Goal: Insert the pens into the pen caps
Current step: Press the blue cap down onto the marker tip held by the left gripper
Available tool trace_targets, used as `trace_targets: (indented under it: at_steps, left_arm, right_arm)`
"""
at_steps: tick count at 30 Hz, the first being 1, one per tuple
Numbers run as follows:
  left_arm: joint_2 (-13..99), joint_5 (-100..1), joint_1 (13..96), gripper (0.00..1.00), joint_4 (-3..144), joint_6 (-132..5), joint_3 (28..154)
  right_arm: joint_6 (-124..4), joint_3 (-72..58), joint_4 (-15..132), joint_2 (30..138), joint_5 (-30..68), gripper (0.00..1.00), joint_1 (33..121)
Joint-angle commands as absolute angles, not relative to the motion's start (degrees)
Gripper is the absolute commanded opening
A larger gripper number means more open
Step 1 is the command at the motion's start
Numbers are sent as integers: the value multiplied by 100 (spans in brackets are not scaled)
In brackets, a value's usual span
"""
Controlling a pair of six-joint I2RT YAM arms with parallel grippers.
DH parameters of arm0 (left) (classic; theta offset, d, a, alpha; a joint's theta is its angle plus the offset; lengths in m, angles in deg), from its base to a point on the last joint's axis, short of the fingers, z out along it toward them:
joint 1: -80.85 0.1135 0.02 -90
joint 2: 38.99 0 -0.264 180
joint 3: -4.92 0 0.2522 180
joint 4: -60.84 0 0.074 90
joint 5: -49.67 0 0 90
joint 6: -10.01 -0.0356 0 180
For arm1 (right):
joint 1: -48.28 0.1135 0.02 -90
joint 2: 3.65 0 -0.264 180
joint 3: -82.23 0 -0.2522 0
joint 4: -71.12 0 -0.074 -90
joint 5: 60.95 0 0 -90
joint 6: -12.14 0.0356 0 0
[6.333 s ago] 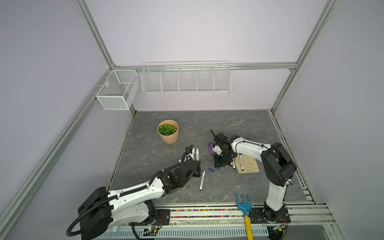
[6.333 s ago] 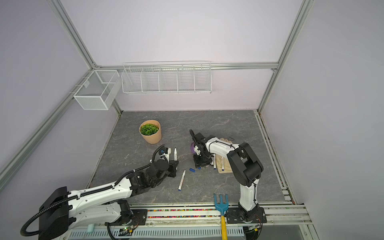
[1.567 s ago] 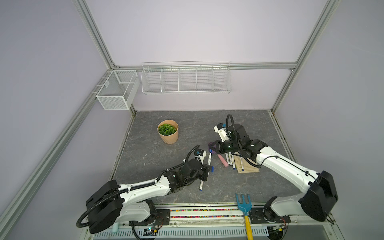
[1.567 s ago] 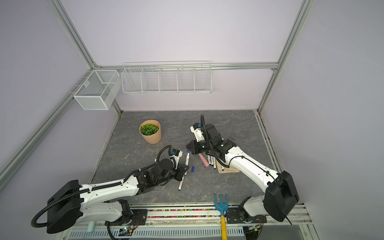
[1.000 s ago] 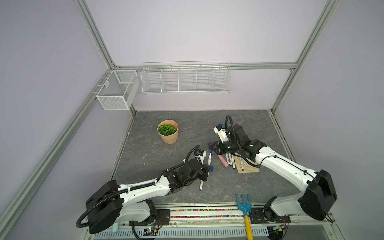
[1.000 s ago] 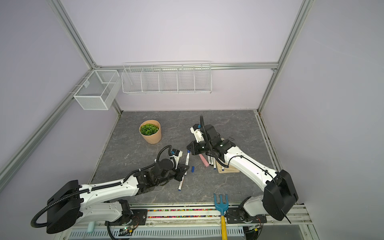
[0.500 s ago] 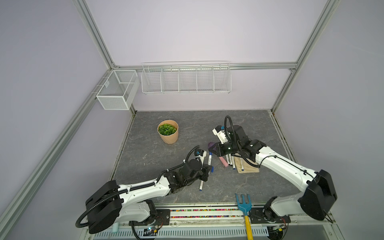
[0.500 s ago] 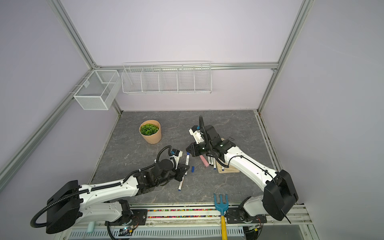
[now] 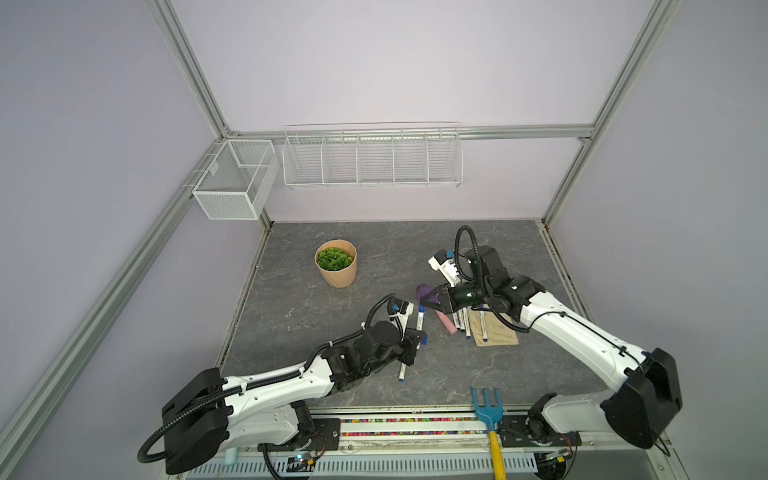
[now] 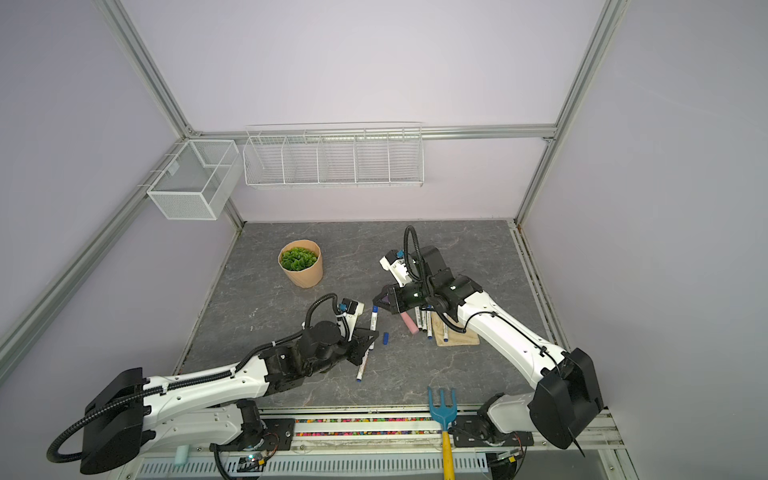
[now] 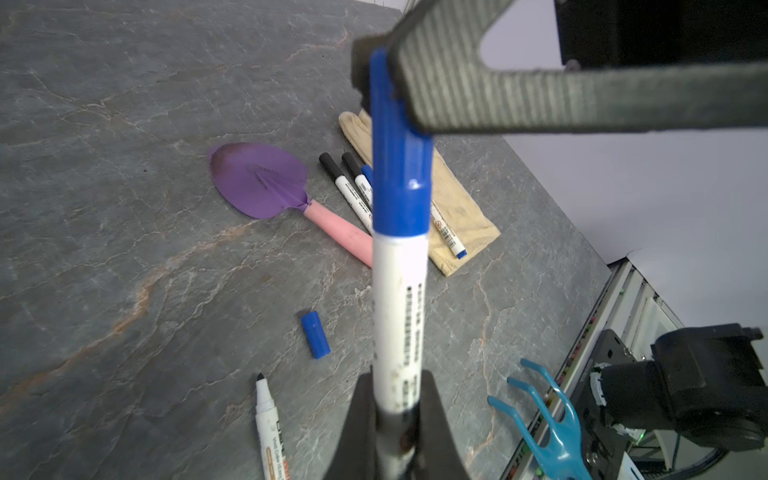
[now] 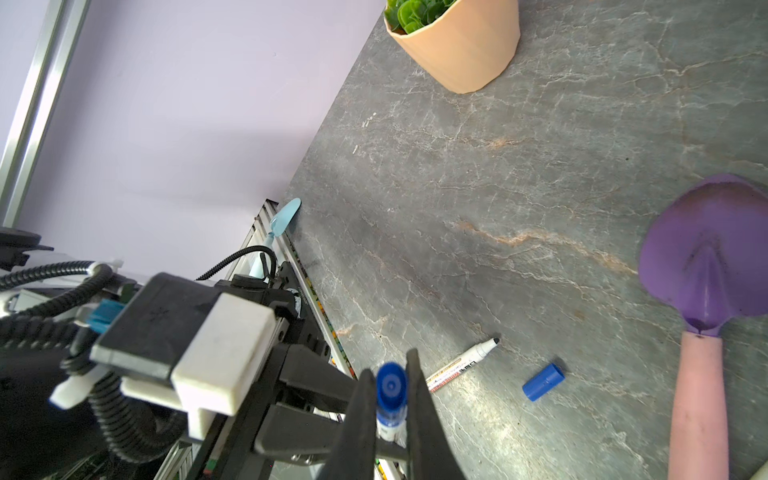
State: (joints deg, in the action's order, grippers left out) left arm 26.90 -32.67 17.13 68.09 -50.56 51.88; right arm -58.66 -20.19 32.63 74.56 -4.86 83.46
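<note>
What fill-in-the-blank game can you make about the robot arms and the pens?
1. The left end effector holds a white ____ by its barrel.
2. The right end effector is shut on the blue ____ of that pen.
3. The purple trowel has a ____ handle.
4. The loose cap on the table is ____.
Missing: pen; cap; pink; blue.

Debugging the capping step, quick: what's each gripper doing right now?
Left gripper: closed on the pen, at its lower barrel.
Right gripper: closed on the blue cap at that pen's tip.
</note>
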Motion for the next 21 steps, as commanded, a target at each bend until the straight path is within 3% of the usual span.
trace_targets:
  at_steps: [1, 7, 14, 21]
  left_arm:
    - [2499, -2528, 1871, 0, 5790, -5164, 5516]
    - [2526, -2513, 1878, 0, 5798, -5286, 5598]
    - [2526, -2809, 2178, 0, 5655, -5549, 6023]
    - [2852, -3362, 2311, 0, 5723, -5889, 6913]
  right_arm:
    - [-6094, -2292, 1774, 7552, -1719, 8, 8594]
    - [-6167, -2428, 1437, 7689, -1597, 7, 8722]
    - [-6395, -2341, 892, 8068, -449, 7, 8895]
    - [-6509, -2242, 807, 8439, -24, 7, 9033]
